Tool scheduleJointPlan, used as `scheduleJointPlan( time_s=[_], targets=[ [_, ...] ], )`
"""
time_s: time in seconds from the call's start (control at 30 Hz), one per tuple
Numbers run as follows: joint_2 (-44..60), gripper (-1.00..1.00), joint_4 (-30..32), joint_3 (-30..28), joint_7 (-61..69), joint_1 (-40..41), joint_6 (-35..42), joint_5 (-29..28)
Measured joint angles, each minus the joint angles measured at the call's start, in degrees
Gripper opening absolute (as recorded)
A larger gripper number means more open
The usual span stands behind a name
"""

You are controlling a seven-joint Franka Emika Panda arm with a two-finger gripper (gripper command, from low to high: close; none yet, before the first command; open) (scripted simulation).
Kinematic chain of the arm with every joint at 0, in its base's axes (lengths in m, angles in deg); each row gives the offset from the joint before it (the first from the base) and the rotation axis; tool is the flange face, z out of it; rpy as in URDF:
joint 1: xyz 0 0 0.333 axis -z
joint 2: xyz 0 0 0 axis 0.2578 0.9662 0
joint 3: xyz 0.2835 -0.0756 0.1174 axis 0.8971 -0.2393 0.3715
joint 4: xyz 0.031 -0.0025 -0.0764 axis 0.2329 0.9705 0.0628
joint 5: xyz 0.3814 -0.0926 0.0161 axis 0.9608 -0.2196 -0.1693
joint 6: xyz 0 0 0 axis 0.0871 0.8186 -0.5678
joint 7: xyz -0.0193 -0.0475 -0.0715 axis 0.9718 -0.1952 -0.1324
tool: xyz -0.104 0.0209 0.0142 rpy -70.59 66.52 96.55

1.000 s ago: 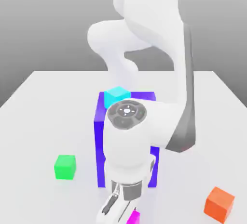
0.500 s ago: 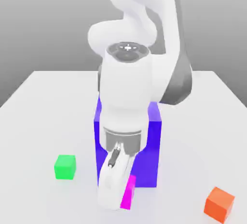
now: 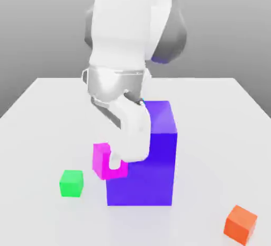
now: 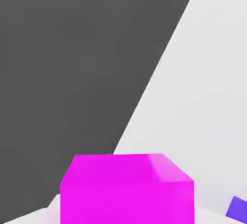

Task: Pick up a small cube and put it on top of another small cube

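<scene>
The small magenta-pink cube [image 3: 104, 160] hangs in the air beside the upper left face of the big blue-violet block [image 3: 151, 168], well above the table. My gripper [image 3: 113, 163] is shut on it, and the white hand reaches down to it from above. In the hand view the magenta cube [image 4: 128, 189] sits close up between the fingers, with a corner of the blue-violet block [image 4: 237, 207] beside it.
A green small cube [image 3: 71, 182] lies on the white table [image 3: 47, 128] at the exterior view's left, below the held cube. An orange small cube [image 3: 241, 225] lies at the front right. The arm hides the top left of the blue-violet block.
The hand has risen from the table's front edge with the magenta cube in it, carrying it up and towards the exterior view's left. The arm has swung upward.
</scene>
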Motion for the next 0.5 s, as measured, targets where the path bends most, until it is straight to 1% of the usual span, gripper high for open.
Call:
scheduleJointPlan(
  time_s=[0.33,0.37,0.5],
  targets=[
    [-8.3,-1.0,2.76,-4.08,25.78,0.28,2.66,-5.97],
    [-8.3,-1.0,2.76,-4.08,25.85,0.27,2.62,-5.88],
    [-11.39,-1.0,4.16,-6.8,39.29,0.08,3.55,-8.19]
  ],
)
